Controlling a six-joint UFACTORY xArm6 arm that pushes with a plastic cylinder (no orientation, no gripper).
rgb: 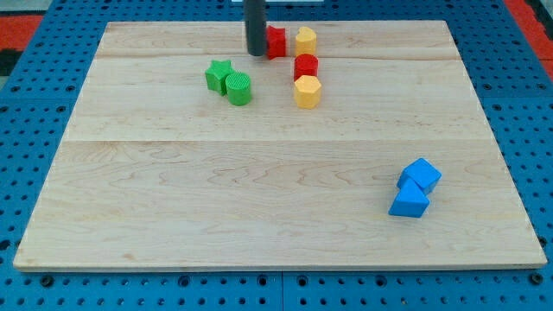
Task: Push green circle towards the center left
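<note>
Rod comes down from the view's top edge; my tip [257,53] sits on the wooden board [259,216] near the top, touching or just beside the left face of a red block [276,41]. No jaws on this tool, so nothing to open or close: it is a bare rod, clamped on nothing.

Green circle [239,88] is in the upper-left-of-centre area, below and slightly left of the tip, clear of it. It touches the green star [219,74], which sits on its upper-left side (that matters: the star is roughly in the direction of travel).

Other blocks: yellow block [305,40] right of the red one, a second red block [306,66] with a second yellow block [307,91] under it, both right of the circle. Two blue blocks [415,190] touch each other far off at lower right, irrelevant.

Handling, as a judgement: circle looks like small, light, rigid plastic; should slide easily on smooth wood. Round side means an off-centre push will make it slip round the rod. No grasp possible, so contact point is its right side, slightly up, square through the centre. Push likely drags the star along unless the line goes a bit downward-left. Push not yet begun.
</note>
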